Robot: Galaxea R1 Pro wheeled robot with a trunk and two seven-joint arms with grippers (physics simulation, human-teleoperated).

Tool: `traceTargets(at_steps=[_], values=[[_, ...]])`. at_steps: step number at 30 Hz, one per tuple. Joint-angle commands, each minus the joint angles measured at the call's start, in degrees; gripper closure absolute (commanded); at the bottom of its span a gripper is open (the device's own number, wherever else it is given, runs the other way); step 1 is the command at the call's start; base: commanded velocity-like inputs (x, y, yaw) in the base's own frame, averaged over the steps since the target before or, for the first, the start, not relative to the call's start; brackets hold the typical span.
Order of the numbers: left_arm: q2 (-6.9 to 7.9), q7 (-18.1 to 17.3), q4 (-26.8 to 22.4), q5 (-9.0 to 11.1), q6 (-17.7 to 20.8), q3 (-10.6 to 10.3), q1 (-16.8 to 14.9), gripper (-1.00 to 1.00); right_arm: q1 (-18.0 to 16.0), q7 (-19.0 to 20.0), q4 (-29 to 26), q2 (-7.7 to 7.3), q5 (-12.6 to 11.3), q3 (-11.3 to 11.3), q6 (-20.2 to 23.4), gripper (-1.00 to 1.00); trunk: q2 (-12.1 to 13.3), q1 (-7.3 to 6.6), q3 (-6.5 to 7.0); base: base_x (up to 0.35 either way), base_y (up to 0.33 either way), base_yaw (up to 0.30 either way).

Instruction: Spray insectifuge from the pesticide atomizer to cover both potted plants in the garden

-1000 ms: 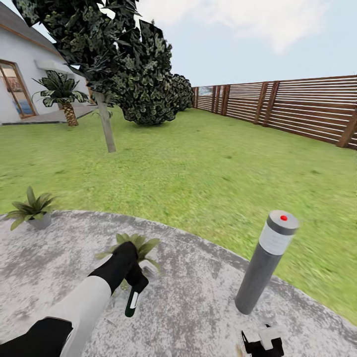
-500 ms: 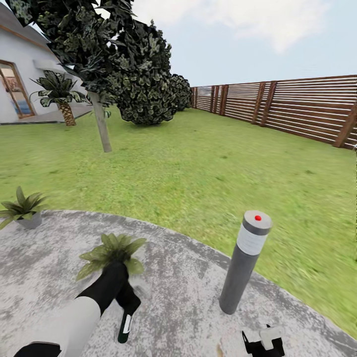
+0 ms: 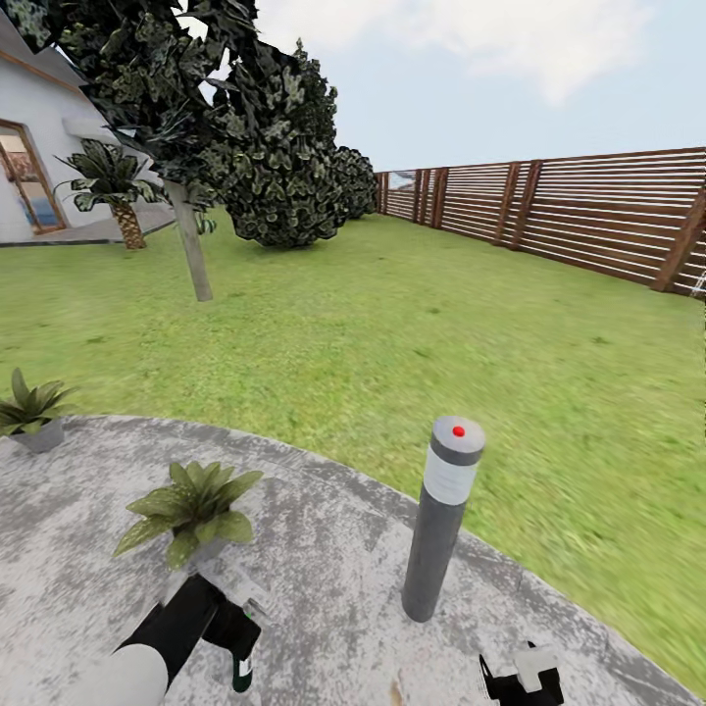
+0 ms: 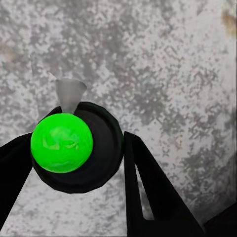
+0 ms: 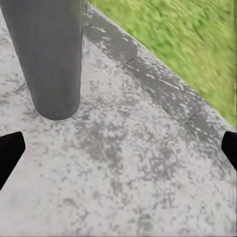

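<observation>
While the head view has swung since a second ago, sliding everything leftward, the left gripper (image 3: 235,637) now sits nearer than the closer plant instead of overlapping it. Two speckled green potted plants in grey pots (image 3: 191,507) (image 3: 29,412) and one grey bollard lamp (image 3: 438,520) stand on the round stone patio (image 3: 343,579).

Left wrist: black fingers (image 4: 148,192) clamp the dark green pesticide atomizer (image 4: 74,148).

Right wrist: fingertips (image 5: 10,150) spread wide, empty.

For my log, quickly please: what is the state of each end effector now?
Left end effector: closed on the dark green spray bottle.
Right end effector: open, holding nothing.
</observation>
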Motion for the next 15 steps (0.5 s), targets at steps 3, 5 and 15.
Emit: traceTargets(at_steps=[3, 5, 15], values=[[-0.04, 1.1, 0.9, 2.0, -2.4, 0.4, 0.5, 1.0, 0.0, -0.4, 0.0, 0.0, 0.4, 0.2, -0.1, -1.0, 0.0, -0.01, -0.05, 0.0, -0.274, 0.0], [-0.04, 1.9, 1.8, 2.7, -2.9, 0.4, 0.8, 1.0, 0.0, -0.4, 0.0, 0.0, 0.4, 0.2, -0.1, -1.0, 0.0, -0.01, -0.05, 0.0, -0.274, 0.0], [-0.46, 16.7, 3.1, 17.7, -11.6, 0.5, 6.4, 1.0, 0.0, -0.4, -0.1, 0.0, 0.4, 0.2, -0.2, -1.0, 0.0, -0.01, -0.05, 0.0, -0.275, 0.084]])
